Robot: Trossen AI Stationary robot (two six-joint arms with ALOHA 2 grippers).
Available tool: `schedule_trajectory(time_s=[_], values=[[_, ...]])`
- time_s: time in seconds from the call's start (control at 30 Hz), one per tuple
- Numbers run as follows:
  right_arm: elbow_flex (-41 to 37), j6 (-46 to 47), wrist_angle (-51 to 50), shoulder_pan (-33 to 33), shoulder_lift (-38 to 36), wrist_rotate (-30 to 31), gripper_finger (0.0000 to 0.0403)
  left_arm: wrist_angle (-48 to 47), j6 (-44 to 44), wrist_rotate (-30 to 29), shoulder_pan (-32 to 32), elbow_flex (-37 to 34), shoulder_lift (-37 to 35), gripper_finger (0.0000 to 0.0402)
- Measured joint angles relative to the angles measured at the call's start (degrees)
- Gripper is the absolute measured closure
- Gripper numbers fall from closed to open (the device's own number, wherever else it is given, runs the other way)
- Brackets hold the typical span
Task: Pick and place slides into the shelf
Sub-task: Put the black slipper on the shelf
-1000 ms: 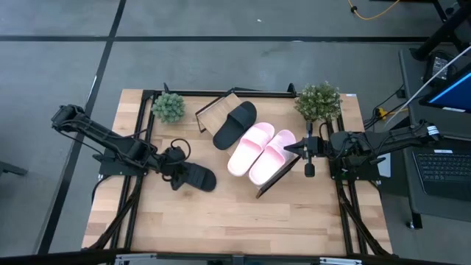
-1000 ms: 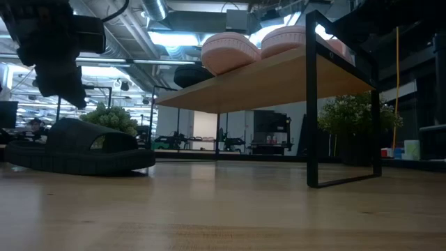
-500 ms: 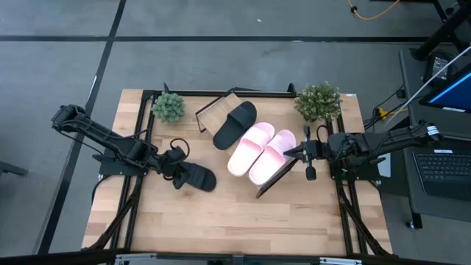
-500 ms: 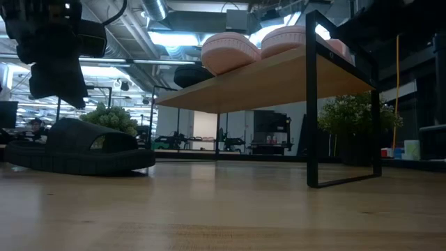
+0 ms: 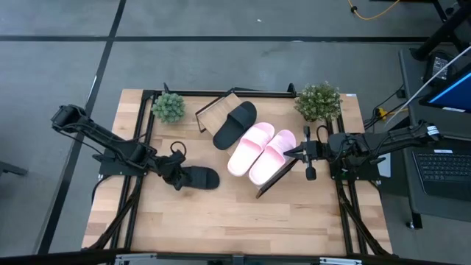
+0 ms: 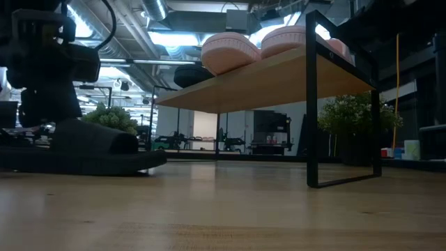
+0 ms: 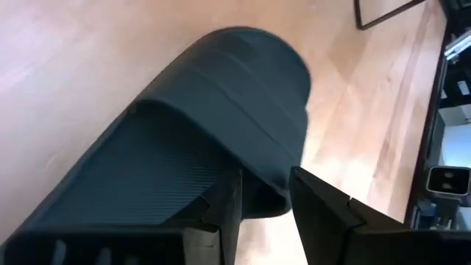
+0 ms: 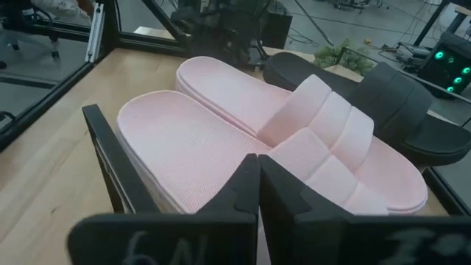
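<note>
The left gripper [image 5: 176,174] is at the edge of a black slide [image 5: 195,177] on the table's left side, fingers [image 7: 221,210] still part open around its side wall. The slide looks light, soft and bendable, so this edge seems a good hold. The right gripper [image 5: 305,153], fully closed, waits beside the shelf [image 5: 271,181] holding three slides.

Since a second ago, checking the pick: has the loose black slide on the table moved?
Yes. The black slide has turned, nudged by the left gripper, its toe swinging toward the shelf; it now lies flatter across the table.
</note>
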Motion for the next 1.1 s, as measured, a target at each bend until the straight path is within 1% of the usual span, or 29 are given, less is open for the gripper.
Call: schedule_trajectory(time_s=[0.23, 0.43, 0.83, 0.97, 1.1], values=[[0.0, 0.03, 0.02, 0.0, 0.0, 0.0, 0.0397, 0.76, -1.77, -0.43, -0.01, -1.36, -0.02, 0.0294], [0.0, 0.24, 0.02, 0.0, 0.0, 0.0, 0.0397, 3.82, 0.0, -1.29, 0.13, -1.45, 0.02, 0.0294], [0.0, 0.38, 0.0, 0.0, -0.02, -0.02, 0.0397, 3.91, 1.62, -2.21, 4.48, -1.45, 0.23, 0.0294], [0.0, 0.44, -0.02, 0.0, -0.02, -0.02, 0.0397, 4.36, 1.63, -2.26, 5.36, -1.45, 1.82, 0.0294], [0.0, 0.46, -0.05, 0.0, -0.02, -0.02, 0.0397, 6.29, 1.64, -1.09, 6.14, -1.43, 5.36, 0.0294]])
